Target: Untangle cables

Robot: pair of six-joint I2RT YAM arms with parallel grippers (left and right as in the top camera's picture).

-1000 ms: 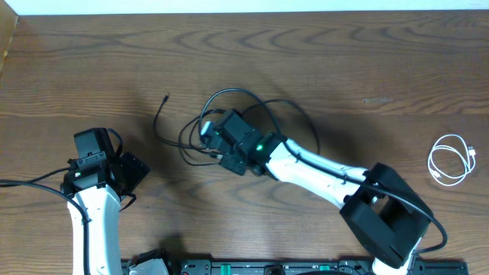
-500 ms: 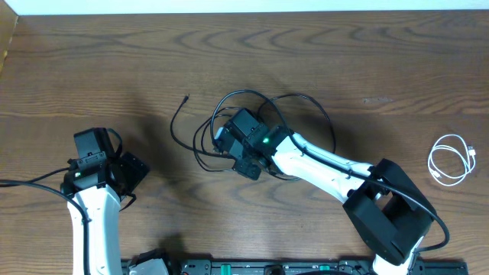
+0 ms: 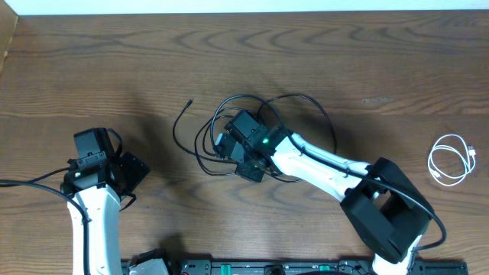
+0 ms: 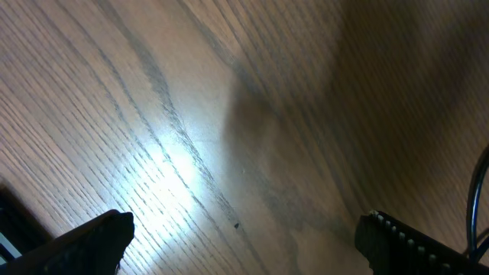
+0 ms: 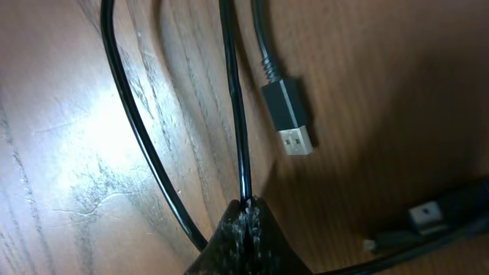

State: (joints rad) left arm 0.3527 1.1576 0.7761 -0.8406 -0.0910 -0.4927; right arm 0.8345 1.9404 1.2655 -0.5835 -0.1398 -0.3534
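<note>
black cables slightly farther right

Overhead, the light is even and the picture sharp, with soft shadows on the dark brown wood-grain table. My left wrist view is sharp, with a white glare patch low at left and dimness upper right. My right wrist view has glare at left, shade at right, and thin black cables in crisp focus.
</note>
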